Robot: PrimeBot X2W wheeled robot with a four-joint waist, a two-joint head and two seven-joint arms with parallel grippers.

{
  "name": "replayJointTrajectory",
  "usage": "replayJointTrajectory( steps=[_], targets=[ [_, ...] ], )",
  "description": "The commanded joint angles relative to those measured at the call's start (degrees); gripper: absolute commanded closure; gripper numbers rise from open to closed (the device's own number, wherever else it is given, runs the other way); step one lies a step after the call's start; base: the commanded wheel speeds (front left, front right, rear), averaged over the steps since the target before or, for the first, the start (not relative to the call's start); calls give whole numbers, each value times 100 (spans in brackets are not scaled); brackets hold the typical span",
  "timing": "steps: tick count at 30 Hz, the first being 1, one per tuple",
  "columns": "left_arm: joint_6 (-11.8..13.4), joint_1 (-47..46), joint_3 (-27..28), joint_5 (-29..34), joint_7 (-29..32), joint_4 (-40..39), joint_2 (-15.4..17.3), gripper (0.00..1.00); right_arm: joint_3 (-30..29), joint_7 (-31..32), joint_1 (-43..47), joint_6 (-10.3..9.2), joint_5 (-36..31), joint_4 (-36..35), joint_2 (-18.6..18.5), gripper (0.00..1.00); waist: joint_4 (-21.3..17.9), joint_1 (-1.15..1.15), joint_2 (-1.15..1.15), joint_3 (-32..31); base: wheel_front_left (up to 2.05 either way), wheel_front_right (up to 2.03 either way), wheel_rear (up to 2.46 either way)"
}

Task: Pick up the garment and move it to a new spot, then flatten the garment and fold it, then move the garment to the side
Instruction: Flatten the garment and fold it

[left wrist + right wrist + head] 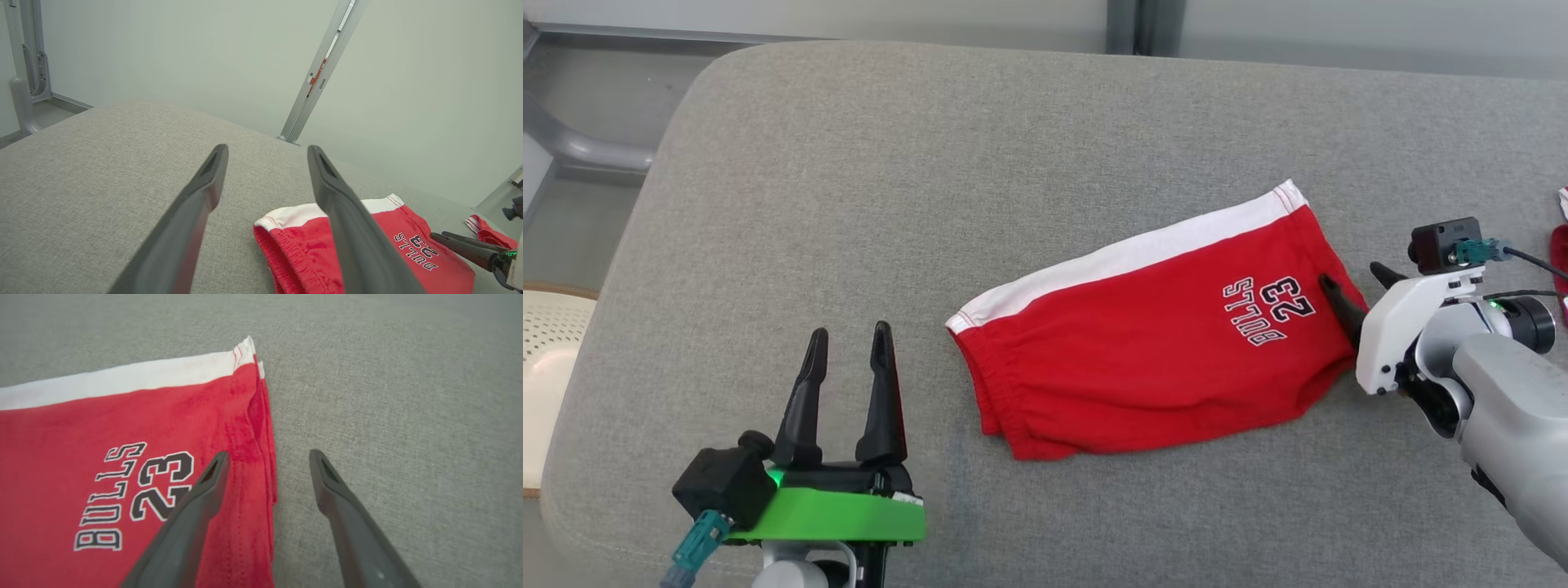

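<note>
Grey padded bench [849,204] carries a red garment at the far right edge and red shorts with a white band, folded, lying right of centre. Right gripper [1352,276] is at its right-hand hem, fingers wide, one over cloth, one over bare bench. Left gripper [849,331] stands apart toward the near left corner, fingers wide, empty. Recommendation for shifting it aside: pinch all layers at the hem and slide low.

Grey fabric cushion [849,204], pale wall [204,49], slanted metal post [316,77] behind, cream perforated seat [547,343] at left
</note>
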Motion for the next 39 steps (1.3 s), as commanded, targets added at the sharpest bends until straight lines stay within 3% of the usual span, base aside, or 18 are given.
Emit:
replayJointTrajectory(
  steps=[1, 6, 7, 9, 11, 12, 13, 20, 32, 39],
  targets=[
    [19, 65, 33, -12, 1, -20, 19, 0, 49, 116, 101, -9, 80, 58, 14, 0, 54, 0, 0, 18, 0, 0, 0],
    [44, 38, 67, -40, 0, -41, 19, 0, 197, 572, 146, -9, 260, 170, 87, 0, 105, 0, 0, 41, 0, 0, 0],
    [42, 27, 76, -42, 0, -38, 19, 0, 229, 658, 161, -8, 302, 189, 102, 9, 107, 0, 0, 44, 0, 0, 0],
    [47, 13, 93, -52, 0, -42, 19, 0, 252, 708, 166, -8, 360, 219, 112, 54, 101, 0, 0, 55, 0, 0, 0],
    [48, 8, 108, -62, 0, -50, 19, 0, 256, 692, 150, -8, 400, 241, 117, 74, 87, 0, 0, 64, 0, 0, 0],
    [52, 6, 112, -67, 0, -53, 19, 0, 250, 653, 143, -8, 423, 244, 124, 92, 78, 0, 0, 67, 0, 0, 0],
    [59, 5, 119, -68, 0, -57, 19, 0, 236, 596, 133, -8, 436, 241, 131, 100, 59, 0, 0, 69, 0, 0, 0],
    [56, 27, 156, -47, 1, -52, 19, 0, 107, 14, 122, -11, 556, 122, 60, 100, -165, 0, 0, 14, 0, 0, 0],
    [9, 70, 218, 89, 1, 8, 20, 0, -159, -788, 621, -10, 873, -317, -197, 100, -1067, 0, 0, -114, 0, 0, 0],
    [-16, 31, 231, 168, 1, 71, 20, 0, -486, -1022, 980, -10, 899, -487, -116, 100, -1450, 0, 0, -135, 0, 0, 0]
  ],
)
